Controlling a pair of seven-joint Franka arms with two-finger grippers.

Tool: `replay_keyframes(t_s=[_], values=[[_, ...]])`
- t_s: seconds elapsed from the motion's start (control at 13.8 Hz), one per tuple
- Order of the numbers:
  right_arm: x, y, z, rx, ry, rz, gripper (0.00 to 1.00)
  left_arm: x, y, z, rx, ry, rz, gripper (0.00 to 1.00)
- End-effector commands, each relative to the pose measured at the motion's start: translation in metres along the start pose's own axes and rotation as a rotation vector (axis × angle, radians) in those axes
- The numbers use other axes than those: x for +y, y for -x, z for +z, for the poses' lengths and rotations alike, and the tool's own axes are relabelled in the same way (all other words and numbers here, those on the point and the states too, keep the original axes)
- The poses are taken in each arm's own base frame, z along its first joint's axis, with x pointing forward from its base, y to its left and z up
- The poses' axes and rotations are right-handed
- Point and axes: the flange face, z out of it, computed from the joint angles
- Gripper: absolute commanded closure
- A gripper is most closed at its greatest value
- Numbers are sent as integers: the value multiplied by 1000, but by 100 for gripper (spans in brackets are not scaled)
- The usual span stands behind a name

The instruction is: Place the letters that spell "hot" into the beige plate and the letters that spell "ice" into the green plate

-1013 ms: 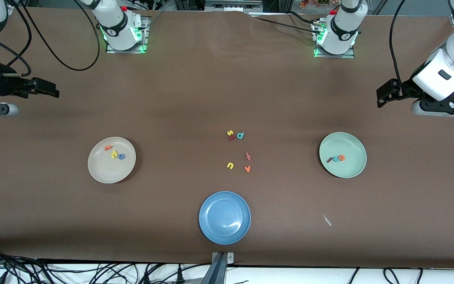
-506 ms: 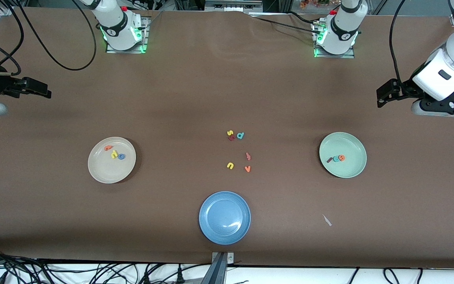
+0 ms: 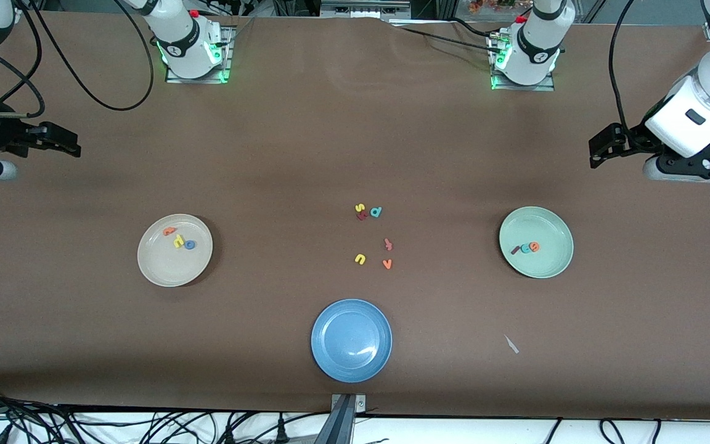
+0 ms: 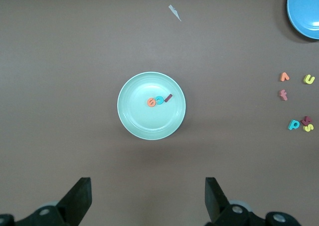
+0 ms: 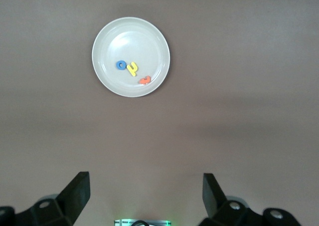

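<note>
Sitting in the beige plate (image 3: 174,250), toward the right arm's end of the table: yellow h (image 3: 179,242), blue o (image 3: 190,245), orange t (image 3: 169,231), close together. In the green plate (image 3: 536,242), toward the left arm's end: dark red i (image 3: 515,250), teal c (image 3: 525,248), orange e (image 3: 534,246), touching in a row. Loose letters (image 3: 373,236) lie mid-table between the plates; blue plate (image 3: 351,340) nearer the front camera. Right gripper (image 3: 65,145) hangs over bare table at its arm's end, wrist level, fingers spread wide, holding nothing. Left gripper (image 3: 598,151) likewise at its own end, fingers (image 4: 79,200) wide apart, empty.
</note>
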Motion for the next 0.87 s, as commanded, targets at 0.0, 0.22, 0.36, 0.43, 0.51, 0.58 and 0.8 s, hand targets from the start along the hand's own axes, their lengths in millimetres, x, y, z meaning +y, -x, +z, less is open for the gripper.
replay_keyframes(t_s=[0.0, 0.22, 0.36, 0.43, 0.51, 0.58, 0.8], values=[[3, -5, -6, 21, 8, 19, 0, -2, -1, -5, -2, 13, 16, 0], [3, -5, -7, 26, 5, 20, 0, -2, -1, -5, -4, 12, 16, 0], [1, -6, -8, 32, -10, 20, 0, -2, -1, -5, -4, 12, 14, 0], [0, -6, -8, 32, -14, 19, 0, -2, -1, -5, -4, 12, 14, 0], [0, -6, -7, 31, -14, 18, 0, -2, -1, -5, -4, 12, 14, 0], [1, -6, -8, 32, -16, 21, 0, -2, -1, -5, -4, 12, 14, 0], [1, -6, -8, 33, -16, 21, 0, -2, -1, -5, -4, 12, 14, 0]])
